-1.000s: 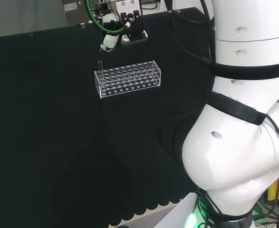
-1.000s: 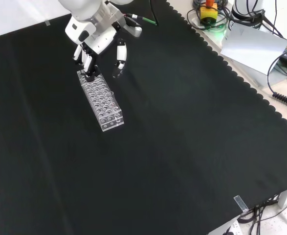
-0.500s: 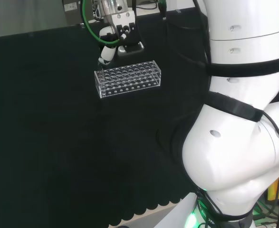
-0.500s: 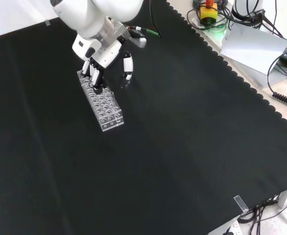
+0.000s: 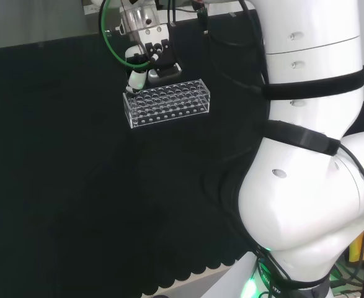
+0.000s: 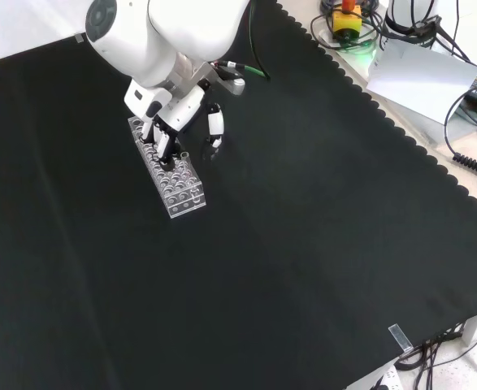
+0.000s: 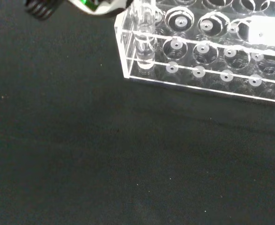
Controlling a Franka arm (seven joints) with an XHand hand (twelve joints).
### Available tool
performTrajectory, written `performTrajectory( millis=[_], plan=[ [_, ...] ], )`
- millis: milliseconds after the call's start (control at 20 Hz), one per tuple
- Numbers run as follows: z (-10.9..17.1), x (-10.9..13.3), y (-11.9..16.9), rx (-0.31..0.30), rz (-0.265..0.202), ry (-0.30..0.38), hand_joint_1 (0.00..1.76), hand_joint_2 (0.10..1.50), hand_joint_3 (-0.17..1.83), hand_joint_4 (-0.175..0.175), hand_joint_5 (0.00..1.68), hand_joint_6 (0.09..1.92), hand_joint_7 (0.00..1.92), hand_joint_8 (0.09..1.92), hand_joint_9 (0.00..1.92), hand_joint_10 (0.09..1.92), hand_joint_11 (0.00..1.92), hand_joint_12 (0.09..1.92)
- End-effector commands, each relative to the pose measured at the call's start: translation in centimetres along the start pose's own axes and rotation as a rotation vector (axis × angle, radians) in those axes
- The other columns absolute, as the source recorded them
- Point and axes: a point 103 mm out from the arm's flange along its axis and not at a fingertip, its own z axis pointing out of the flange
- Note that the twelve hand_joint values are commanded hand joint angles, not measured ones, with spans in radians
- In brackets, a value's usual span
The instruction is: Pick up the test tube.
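A clear test tube (image 7: 145, 41) stands upright in a corner hole of the clear plastic rack (image 7: 207, 51). The wrist view shows nothing gripping the part of the tube that is visible. In the head view the hand (image 5: 148, 61) hangs over the left far end of the rack (image 5: 169, 103) and hides the tube there. In the front view the hand (image 6: 173, 114) is over the rack (image 6: 175, 180), its dark fingertips (image 6: 162, 145) pointing down at the holes. One white finger (image 6: 214, 123) sticks out apart on the right. The fingers look relaxed and spread.
Black cloth covers the bench around the rack. The arm's white links (image 5: 312, 143) stand at the right of the head view. Cables and a white box (image 6: 429, 77) lie beyond the cloth's scalloped edge at the front view's upper right.
The hand has come down and moved along the rack. In the head view it now covers the tube that stood plainly visible one second ago. The rack has not moved.
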Motion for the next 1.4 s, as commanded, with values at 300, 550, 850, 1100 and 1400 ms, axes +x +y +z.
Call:
performTrajectory(
  millis=[300,550,850,1100,1400],
  plan=[
    [0.5,-0.1,1.5,-0.027,0.006,0.001,0.96,0.71,0.68,-0.124,0.59,0.71,1.12,0.70,0.92,0.66,0.46,1.40],
    [0.5,-0.4,1.8,-0.043,0.011,0.002,0.97,0.70,0.70,-0.129,0.66,0.73,1.19,0.68,0.98,0.64,0.50,1.38],
    [0.2,-0.1,2.7,-0.028,0.026,-0.004,0.98,0.69,0.71,-0.146,0.77,0.72,1.25,0.66,1.02,0.62,0.53,1.36],
    [-0.1,1.8,4.6,-0.043,0.028,-0.014,1.01,0.67,0.72,-0.170,0.89,0.68,1.31,0.62,1.10,0.59,0.60,1.32],
    [-0.5,2.0,5.3,-0.097,0.041,-0.004,1.15,0.92,0.26,-0.128,1.11,0.78,1.48,0.52,1.29,0.53,0.73,1.25]
  ],
)
